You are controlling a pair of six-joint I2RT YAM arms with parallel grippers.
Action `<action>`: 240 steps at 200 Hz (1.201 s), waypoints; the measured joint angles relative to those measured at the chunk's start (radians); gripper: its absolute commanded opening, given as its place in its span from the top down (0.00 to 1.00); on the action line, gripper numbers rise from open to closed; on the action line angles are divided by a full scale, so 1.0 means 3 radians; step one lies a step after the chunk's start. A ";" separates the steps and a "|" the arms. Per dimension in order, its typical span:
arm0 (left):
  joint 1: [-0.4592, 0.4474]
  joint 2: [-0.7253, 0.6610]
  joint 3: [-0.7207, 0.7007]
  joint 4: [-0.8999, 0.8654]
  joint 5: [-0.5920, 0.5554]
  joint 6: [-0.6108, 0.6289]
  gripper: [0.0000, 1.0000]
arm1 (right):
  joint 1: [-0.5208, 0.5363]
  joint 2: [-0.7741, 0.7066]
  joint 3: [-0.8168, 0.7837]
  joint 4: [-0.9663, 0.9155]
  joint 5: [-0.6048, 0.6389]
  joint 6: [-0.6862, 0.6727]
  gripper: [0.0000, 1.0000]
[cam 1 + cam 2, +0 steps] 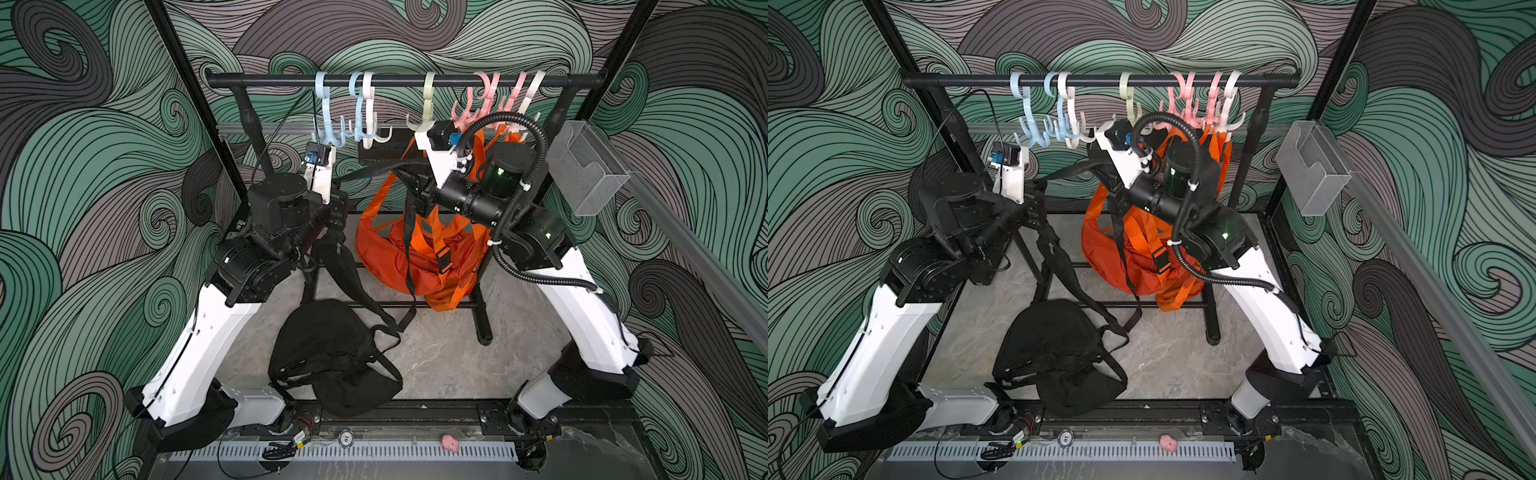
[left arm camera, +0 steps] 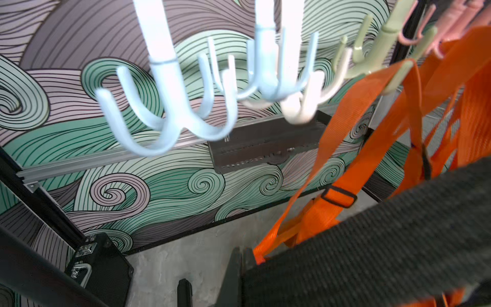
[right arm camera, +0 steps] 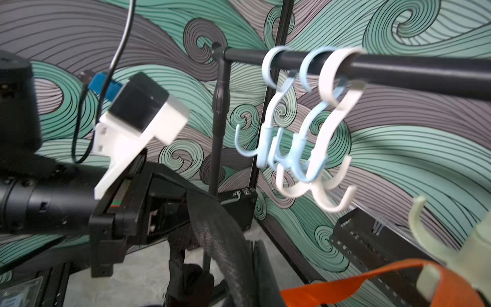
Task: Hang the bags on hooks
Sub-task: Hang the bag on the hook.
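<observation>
The black bag lies slumped on the grey table near the front. Its black strap rises and stretches between my two grippers. My left gripper is shut on one end of the strap, below the blue hooks and the white hook. My right gripper is shut on the strap beside the green hook. All hooks hang from the black rail.
An orange bag hangs by its straps from the pink hooks and the green hook, just behind my right arm. The rack's feet stand on the table. A clear bin is fixed to the right wall.
</observation>
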 measured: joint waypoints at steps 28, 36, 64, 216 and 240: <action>0.0025 0.0231 0.0268 -0.0050 -0.0013 -0.0050 1.00 | -0.0156 0.0746 0.1331 -0.0450 -0.0089 0.0047 1.00; 0.0031 0.0285 0.0326 -0.0075 -0.0008 -0.0067 1.00 | -0.0200 0.0844 0.1483 -0.0486 -0.0108 0.0067 1.00; 0.0048 0.0505 0.0553 -0.0164 0.0041 -0.0135 1.00 | -0.0401 0.0800 0.1316 -0.0437 -0.0289 0.0251 1.00; 0.0046 0.0931 0.1085 -0.0286 0.0184 -0.0445 1.00 | -0.0673 0.1186 0.1485 0.0431 -0.0567 0.0968 1.00; 0.0046 0.0991 0.1088 -0.0294 0.0123 -0.0467 1.00 | -0.0571 0.1230 0.1485 0.0509 -0.0319 0.0882 1.00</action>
